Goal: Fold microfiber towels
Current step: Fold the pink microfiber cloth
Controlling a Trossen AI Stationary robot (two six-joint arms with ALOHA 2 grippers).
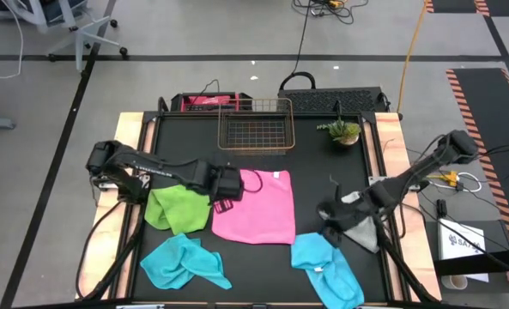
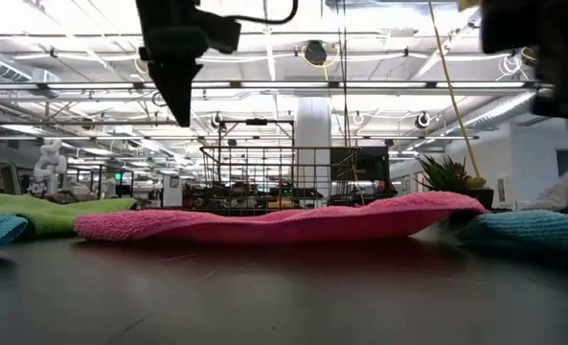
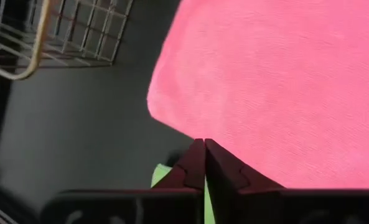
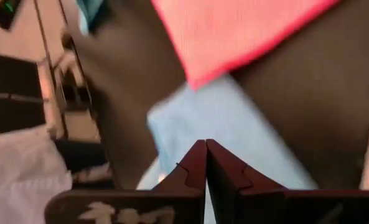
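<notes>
Two grippers have their fingers pressed together, holding nothing: the left gripper [image 1: 233, 183] above the pink towel's [image 1: 263, 210] edge, the right gripper [image 1: 327, 212] above a turquoise towel [image 1: 323, 262].

- Floor [image 1: 194, 34]: grey, w/ dark seam lines; black mats at far right corner.
- Hazard-stripe tape [image 1: 481, 112], orange/white, on right side.
- Orange cable [image 1: 411, 51] + black cable [image 1: 301, 39] trail across floor.
- Office chair base [image 1: 82, 39] far left.
- Ceiling [image 2: 360, 57]: open trusses, bright strip lights.
- White column [image 2: 312, 125] mid-room.
</notes>
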